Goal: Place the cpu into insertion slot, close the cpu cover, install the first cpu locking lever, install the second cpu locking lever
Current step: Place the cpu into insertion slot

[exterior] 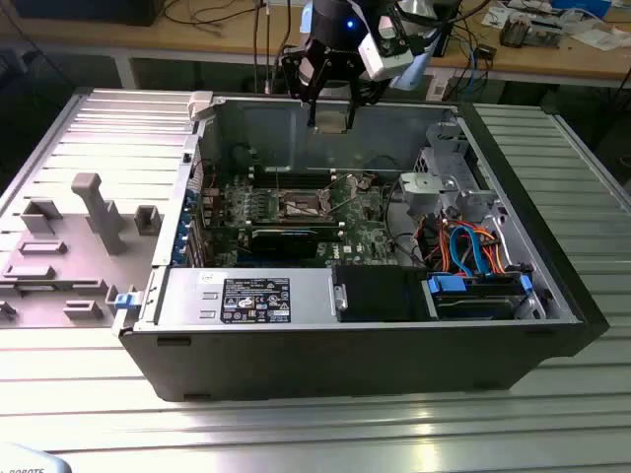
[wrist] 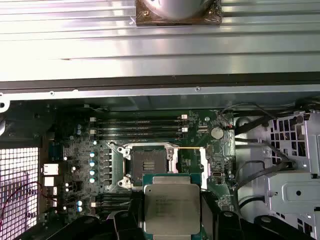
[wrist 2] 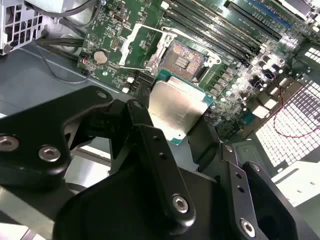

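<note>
Tool (wrist 2: 175,127): clamped on the cpu (wrist 2: 176,107), one dark finger on each of two opposite edges; metal top faces the wrist cameras, chip held flat.

Cpu, position: in the air above the open computer case (exterior: 552,305), well clear of the motherboard (exterior: 365,236) by the exterior view.

Insertion slot (wrist: 148,165): contact field bare, metal rim around it, set in the green board just beside the long memory slots (wrist: 137,127).

Key relation: in both wrist views the slot lies just past the chip's far edge, toward the memory slots, so chip and slot are not yet lined up. Their edges look roughly parallel, a judgement.

View differences: the exterior view gives the height gap between the held chip (exterior: 332,120) and the slot (exterior: 301,207); the first wrist view, looking down on the board, gives the sideways offset; the second wrist view shows the finger contact on the chip edges at a slant.

Support: case lies on its side on the ribbed metal table (exterior: 296,434).
</note>
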You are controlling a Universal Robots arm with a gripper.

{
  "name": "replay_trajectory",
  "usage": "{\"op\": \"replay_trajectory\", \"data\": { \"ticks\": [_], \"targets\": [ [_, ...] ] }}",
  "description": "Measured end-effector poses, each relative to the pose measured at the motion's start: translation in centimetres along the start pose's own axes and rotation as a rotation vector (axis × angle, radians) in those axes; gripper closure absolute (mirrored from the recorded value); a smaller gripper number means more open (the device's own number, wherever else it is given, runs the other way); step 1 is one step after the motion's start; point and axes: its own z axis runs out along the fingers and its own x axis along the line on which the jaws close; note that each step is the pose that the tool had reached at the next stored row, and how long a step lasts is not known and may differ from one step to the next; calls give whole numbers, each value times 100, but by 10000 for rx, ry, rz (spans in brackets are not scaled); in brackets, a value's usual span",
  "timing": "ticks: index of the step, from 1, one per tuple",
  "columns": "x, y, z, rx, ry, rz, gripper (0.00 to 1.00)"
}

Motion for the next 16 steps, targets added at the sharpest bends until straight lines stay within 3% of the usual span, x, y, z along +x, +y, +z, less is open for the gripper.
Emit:
{"op": "replay_trajectory", "data": {
  "ticks": [16],
  "targets": [
    [-1,0,0,-2,-10,116,45]
  ]
}}
